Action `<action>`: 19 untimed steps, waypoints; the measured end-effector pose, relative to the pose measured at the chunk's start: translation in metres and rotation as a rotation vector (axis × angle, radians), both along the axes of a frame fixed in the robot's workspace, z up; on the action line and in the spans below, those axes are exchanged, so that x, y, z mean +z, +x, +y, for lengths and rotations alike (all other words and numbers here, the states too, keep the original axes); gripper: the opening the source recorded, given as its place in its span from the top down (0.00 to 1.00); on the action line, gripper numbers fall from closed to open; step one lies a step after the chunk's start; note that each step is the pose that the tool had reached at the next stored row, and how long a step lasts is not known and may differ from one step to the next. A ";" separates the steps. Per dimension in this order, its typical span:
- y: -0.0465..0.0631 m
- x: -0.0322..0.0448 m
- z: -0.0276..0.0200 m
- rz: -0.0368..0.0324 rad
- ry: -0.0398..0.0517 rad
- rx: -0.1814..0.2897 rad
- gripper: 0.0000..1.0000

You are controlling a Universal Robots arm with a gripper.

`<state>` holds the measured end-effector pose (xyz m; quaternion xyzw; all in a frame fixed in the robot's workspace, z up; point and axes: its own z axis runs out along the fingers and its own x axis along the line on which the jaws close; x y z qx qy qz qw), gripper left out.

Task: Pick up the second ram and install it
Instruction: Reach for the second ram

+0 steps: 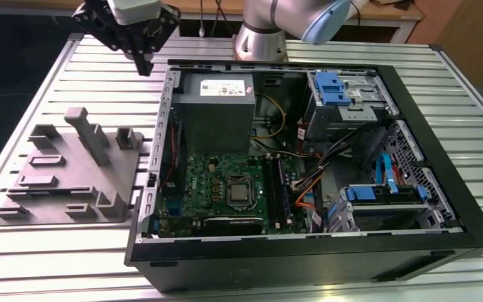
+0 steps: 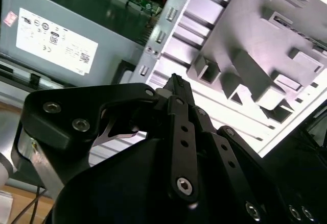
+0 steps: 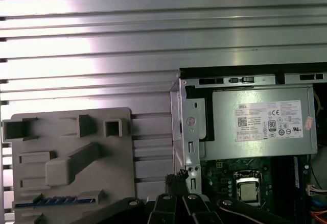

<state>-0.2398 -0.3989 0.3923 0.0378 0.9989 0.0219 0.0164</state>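
The second ram [image 3: 53, 201] shows edge-on as a thin blue strip in a slot of the grey moulded tray [image 3: 66, 183], on the tray side away from the arm's base. My gripper [image 1: 145, 67] hangs high over the slatted table, above the back left corner of the open computer case [image 1: 309, 251] and behind the tray [image 1: 65, 189]. Its black fingers meet at a point, shut with nothing between them, as both wrist views show [image 2: 176, 81] [image 3: 179, 177]. The green motherboard [image 1: 216, 189] lies in the case floor, with dark memory slots [image 1: 279, 189] on its exterior view's right.
A grey power supply [image 1: 216, 107] fills the case's back left. Blue drive cages [image 1: 338, 91] [image 1: 384, 195] and loose cables [image 1: 326, 157] take up its right half. A tall slanted ridge [image 1: 86, 135] rises from the tray. The arm's base [image 1: 263, 31] stands behind the case.
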 end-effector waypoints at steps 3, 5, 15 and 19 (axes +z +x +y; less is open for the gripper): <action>-0.011 -0.0002 0.0000 -0.0008 0.0000 0.000 0.93; -0.018 -0.0003 0.0000 -0.0011 -0.0001 0.000 0.93; -0.050 -0.0011 0.0000 -0.0021 0.0000 0.000 0.93; -0.064 -0.0013 0.0000 -0.0026 -0.0001 0.000 0.93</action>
